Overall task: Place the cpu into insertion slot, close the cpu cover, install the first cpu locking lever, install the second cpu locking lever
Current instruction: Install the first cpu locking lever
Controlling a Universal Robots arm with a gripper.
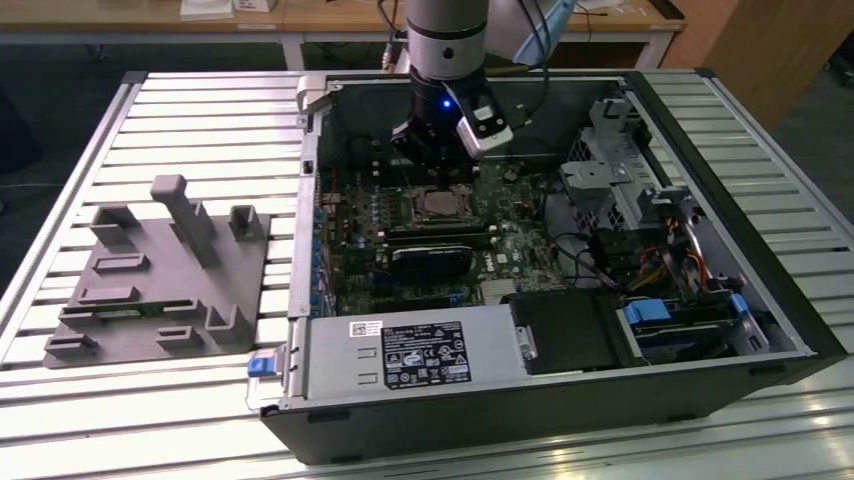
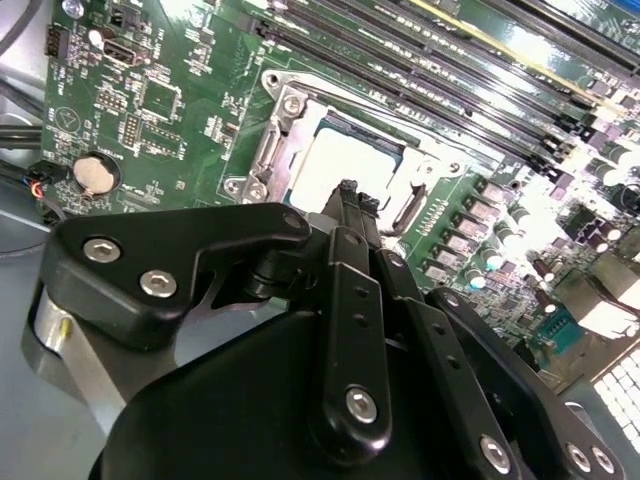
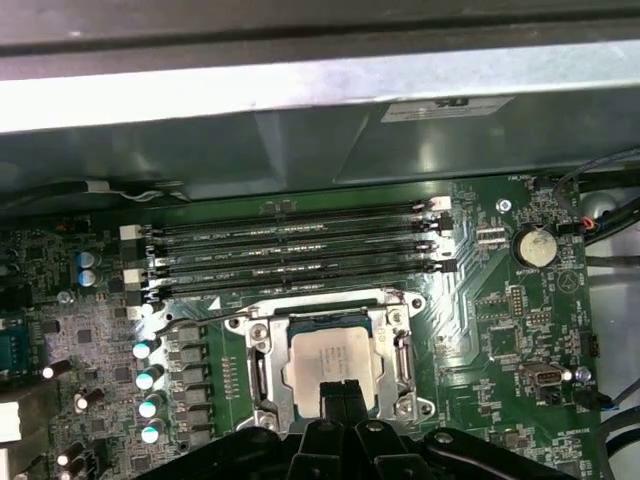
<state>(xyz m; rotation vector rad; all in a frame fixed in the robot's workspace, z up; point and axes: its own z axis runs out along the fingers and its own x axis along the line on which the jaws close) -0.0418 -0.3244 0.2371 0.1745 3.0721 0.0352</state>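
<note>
The cpu [image 3: 322,362] lies flat in the insertion slot [image 3: 262,372] on the green board, its pale metal face showing. The silvery cpu cover [image 3: 330,322] lies down around it like a frame. My gripper [image 3: 341,392] hovers just above the cpu's edge with its black fingers together and nothing between them. In the second wrist view the fingertips [image 2: 346,192] sit over the cpu [image 2: 335,160], with the cpu cover [image 2: 285,108] framing it. In the exterior view the gripper [image 1: 447,172] hangs inside the case right above the cpu [image 1: 437,206]. A thin wire lever [image 3: 190,320] lies beside the slot.
Long black memory slots [image 3: 300,245] run beside the slot. A coin cell [image 3: 531,246] sits on the board. In the exterior view a black card [image 1: 430,262], a drive cage [image 1: 614,170] and a labelled metal box [image 1: 400,355] crowd the case. A grey fixture [image 1: 160,280] stands at the exterior view's left.
</note>
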